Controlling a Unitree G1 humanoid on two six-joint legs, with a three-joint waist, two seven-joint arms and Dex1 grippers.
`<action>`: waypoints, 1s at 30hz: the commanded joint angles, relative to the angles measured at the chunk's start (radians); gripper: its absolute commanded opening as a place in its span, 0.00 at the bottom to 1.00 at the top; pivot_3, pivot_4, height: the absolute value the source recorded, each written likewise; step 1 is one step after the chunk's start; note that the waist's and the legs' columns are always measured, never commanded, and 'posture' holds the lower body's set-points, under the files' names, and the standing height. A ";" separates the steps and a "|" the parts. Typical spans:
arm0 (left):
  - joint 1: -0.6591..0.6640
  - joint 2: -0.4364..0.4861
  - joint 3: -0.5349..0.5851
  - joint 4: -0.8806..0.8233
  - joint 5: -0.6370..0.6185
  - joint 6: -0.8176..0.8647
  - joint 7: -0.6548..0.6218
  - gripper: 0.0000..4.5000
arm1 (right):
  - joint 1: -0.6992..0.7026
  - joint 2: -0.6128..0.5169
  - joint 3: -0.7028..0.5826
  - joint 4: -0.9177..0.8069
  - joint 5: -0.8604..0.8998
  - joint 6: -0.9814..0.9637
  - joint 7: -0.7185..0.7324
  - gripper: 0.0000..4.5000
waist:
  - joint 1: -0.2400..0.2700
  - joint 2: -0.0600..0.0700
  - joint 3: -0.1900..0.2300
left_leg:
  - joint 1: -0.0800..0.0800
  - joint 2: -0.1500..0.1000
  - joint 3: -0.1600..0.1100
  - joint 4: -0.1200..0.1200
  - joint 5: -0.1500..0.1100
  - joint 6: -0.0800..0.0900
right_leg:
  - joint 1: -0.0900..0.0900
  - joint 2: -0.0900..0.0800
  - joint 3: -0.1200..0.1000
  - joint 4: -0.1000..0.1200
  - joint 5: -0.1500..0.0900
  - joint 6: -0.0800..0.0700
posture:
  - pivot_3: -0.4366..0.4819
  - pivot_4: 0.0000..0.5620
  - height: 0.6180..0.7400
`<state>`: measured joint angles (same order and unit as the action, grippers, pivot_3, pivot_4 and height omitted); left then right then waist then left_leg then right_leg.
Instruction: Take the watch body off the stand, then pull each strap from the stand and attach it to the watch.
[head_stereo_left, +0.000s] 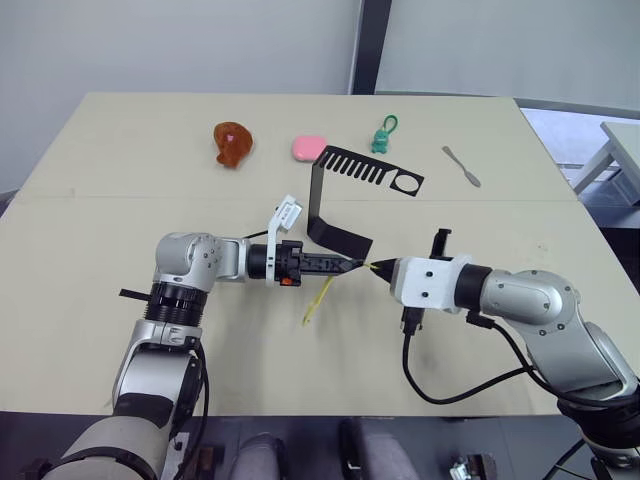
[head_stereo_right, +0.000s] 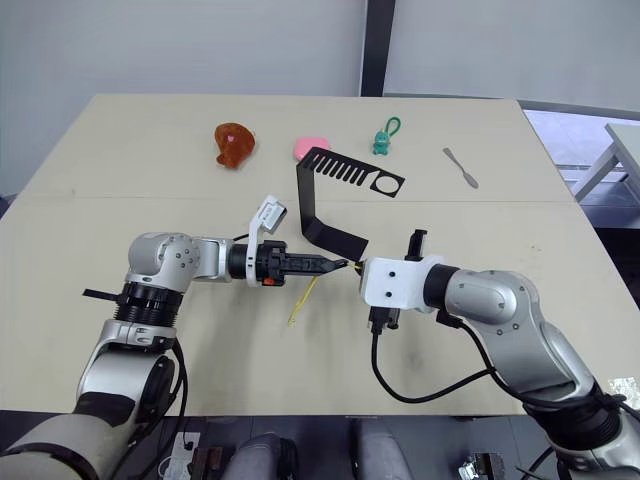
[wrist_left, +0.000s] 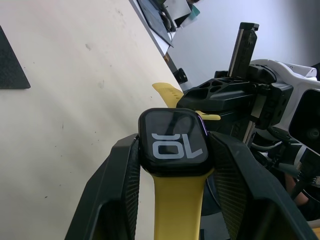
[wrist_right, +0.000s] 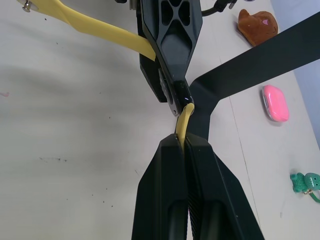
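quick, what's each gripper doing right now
Left gripper: shut on the watch body, one strap already attached.
Right gripper: shut on the second strap.

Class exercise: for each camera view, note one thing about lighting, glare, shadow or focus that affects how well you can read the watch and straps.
Left wrist view: the watch body screen carries a soft sheen, yet its white mark reads clearly. Right wrist view: the left gripper casts a broad soft shadow on the table; the pinched strap stays sharp. Eye views: even light, faint shadows, straps tiny.
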<state>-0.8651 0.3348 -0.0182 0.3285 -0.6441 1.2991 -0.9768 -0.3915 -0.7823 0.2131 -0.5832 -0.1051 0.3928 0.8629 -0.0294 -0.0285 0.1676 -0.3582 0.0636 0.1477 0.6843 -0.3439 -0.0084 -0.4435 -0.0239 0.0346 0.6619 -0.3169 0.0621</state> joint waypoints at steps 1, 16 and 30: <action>-0.030 -0.017 -0.008 -0.042 -0.041 0.004 -0.024 0.35 | -0.031 0.010 0.010 -0.029 0.009 -0.023 0.014 0.00 | 0.000 0.000 0.000 | 0.000 0.000 0.000 0.000 0.000 0.000 | 0.000 0.000 0.000 0.000 0.000 0.000 | 0.48 0.27 1.00; -0.032 -0.012 -0.015 -0.048 -0.043 0.010 -0.038 0.35 | -0.047 0.017 0.019 -0.021 0.004 -0.021 0.019 0.00 | 0.000 0.000 0.000 | 0.000 0.000 0.000 0.000 0.000 0.000 | 0.000 0.000 0.000 0.000 0.000 0.000 | 0.48 0.27 1.00; -0.039 -0.013 -0.011 -0.045 -0.044 0.013 -0.041 0.35 | -0.059 0.021 0.022 -0.015 -0.001 -0.018 0.025 0.00 | 0.000 0.000 0.000 | 0.000 0.000 0.000 0.000 0.000 0.000 | 0.000 0.000 0.000 0.000 0.000 0.000 | 0.48 0.27 1.00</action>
<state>-0.8720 0.3424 -0.0181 0.3269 -0.6442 1.3083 -0.9909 -0.4224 -0.7760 0.2297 -0.5663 -0.1189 0.3932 0.8793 -0.0293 -0.0285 0.1676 -0.3582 0.0636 0.1477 0.6843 -0.3439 -0.0084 -0.4435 -0.0239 0.0346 0.6619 -0.3169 0.0621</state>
